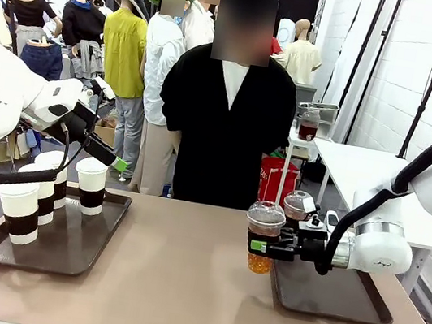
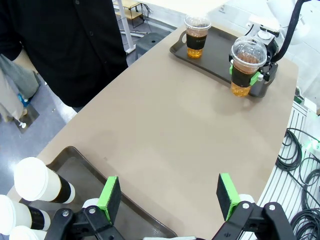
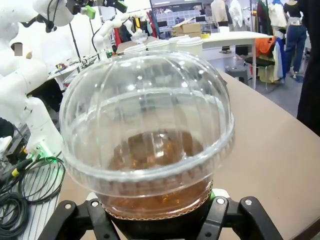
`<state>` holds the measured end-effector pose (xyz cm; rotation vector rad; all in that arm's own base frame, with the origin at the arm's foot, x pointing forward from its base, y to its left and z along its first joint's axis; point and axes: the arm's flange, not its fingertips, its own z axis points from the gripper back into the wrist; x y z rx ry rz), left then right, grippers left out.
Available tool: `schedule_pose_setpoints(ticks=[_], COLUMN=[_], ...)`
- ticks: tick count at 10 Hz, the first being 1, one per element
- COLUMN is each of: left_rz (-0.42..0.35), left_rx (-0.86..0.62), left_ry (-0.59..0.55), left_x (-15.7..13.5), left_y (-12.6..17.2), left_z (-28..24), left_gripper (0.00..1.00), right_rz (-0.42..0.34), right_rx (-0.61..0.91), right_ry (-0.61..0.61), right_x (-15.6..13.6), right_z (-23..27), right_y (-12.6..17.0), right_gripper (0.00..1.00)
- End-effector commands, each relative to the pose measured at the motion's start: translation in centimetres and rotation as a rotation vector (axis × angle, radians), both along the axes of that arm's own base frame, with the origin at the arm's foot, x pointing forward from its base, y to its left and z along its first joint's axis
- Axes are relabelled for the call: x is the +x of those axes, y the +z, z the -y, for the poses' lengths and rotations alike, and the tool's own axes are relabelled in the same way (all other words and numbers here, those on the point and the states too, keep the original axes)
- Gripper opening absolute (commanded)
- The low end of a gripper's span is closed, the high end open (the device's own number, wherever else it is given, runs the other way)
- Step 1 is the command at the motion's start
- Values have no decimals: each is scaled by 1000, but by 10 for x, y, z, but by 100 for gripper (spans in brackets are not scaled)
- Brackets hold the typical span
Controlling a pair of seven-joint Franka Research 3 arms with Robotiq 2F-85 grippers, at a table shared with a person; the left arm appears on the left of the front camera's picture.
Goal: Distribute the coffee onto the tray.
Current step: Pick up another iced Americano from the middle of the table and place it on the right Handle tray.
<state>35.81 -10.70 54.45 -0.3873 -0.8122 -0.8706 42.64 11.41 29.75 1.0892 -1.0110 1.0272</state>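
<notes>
A clear dome-lidded cup of brown coffee is upright in my right gripper, which is shut on its dark sleeve. It is just left of the right tray, held in the air above the table. A second clear cup stands on that tray's far part. Several white paper cups with brown sleeves stand on the left tray. My left gripper hangs open above that tray's far right corner, nothing between its fingers.
A person in black stands at the far edge of the table, hands out of sight. The brown tabletop between the two trays is bare. Cables hang off the table's side near the right arm's base.
</notes>
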Motion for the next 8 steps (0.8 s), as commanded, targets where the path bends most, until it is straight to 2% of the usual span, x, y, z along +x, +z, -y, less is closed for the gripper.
schedule_pose_setpoints(ticks=[1,5,8], left_rz=[-7,-7,-7], left_rx=[-3,-3,-3], left_ry=[-3,-3,-3], left_x=[0,0,0], left_y=[0,0,0], left_z=[-2,-2,-2], left_gripper=[100,100,100], right_rz=[34,86,136], right_rx=[7,3,6], right_ry=[6,-18,5], right_x=[4,18,37], right_z=[27,72,91], right_y=[11,12,1], right_gripper=[66,66,66])
